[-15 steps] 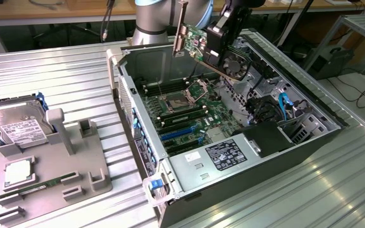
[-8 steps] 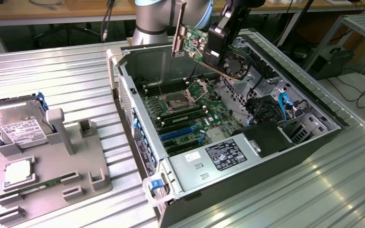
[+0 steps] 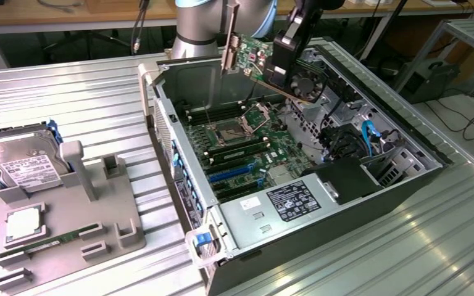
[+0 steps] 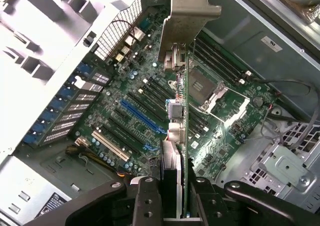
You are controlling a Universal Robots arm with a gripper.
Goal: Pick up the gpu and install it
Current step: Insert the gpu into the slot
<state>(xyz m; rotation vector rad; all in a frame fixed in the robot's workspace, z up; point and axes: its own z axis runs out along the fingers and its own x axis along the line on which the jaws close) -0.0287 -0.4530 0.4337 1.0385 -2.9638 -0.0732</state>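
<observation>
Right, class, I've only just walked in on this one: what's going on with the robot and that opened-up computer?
The robot arm's gripper is clamped on the graphics card, holding it on edge in the air above the open computer case. The card hangs over the motherboard and is not yet seated in a slot. At the exterior view's left, a hard drive sits in a grey holder.

I count one big open metal computer case point(image 3: 320, 246) and one green board point(image 3: 282, 157) inside it. One grey robot arm point(image 3: 195, 28), one black gripper point(image 4: 174, 198), one gpu point(image 3: 258, 61): a flat card with a round black fan and long silvery bracket. One grey plastic tray point(image 3: 64, 222) has one silver boxy hard drive point(image 3: 23, 166), one thin green memory stick point(image 3: 47, 245) and one small square silver chip point(image 3: 23, 223).
</observation>
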